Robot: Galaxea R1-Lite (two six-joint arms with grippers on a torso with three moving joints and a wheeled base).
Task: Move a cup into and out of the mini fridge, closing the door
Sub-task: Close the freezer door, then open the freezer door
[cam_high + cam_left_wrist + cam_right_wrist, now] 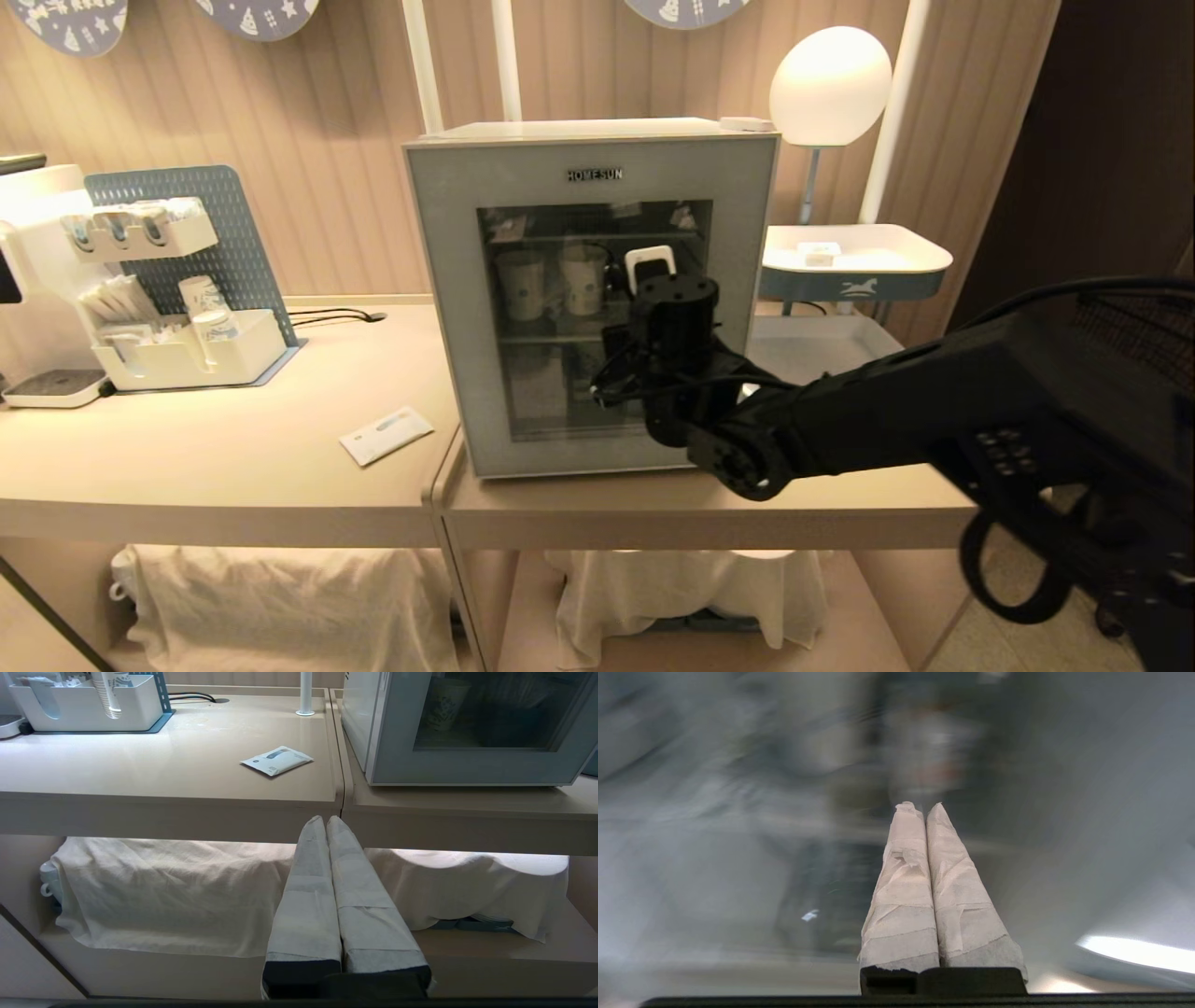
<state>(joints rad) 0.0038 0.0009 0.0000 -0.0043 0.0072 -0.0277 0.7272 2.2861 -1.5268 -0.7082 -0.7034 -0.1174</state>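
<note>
Fridge: where the two beige desk sections meet, the mini fridge (597, 299) stands on the right-hand section, "HOMESUN" lettering above its window.
Door: the door (448, 308) lies flush against the fridge body, its dark glass window facing the robot.
Behind the glass: two tall paper cups (551, 280) stand side by side on the middle shelf.
Cup: the small yogurt-style cup cannot be made out in any view; the right arm covers part of the window.
Right gripper: the right gripper (919, 807) is raised in front of the door's glass, its taped fingers (903, 877) pressed together along their whole length, the jaws fully closed and holding nothing; the surface ahead of it is blurred.
Right arm: the black arm (840, 420) reaches in from the right across the lower right part of the fridge front.
Left gripper: the left gripper (324, 819) hangs low before the desk edge, at the seam between the two sections, jaws closed and empty.
Desk: a flat white packet (386, 435) lies on the left section (187, 467), near the fridge's lower left corner but apart from it.
Left end: a white organizer (187, 345) with cups and sachets stands against a blue pegboard (224, 233).
Below: white cloths (163, 891) drape over items on the lower shelf.
</note>
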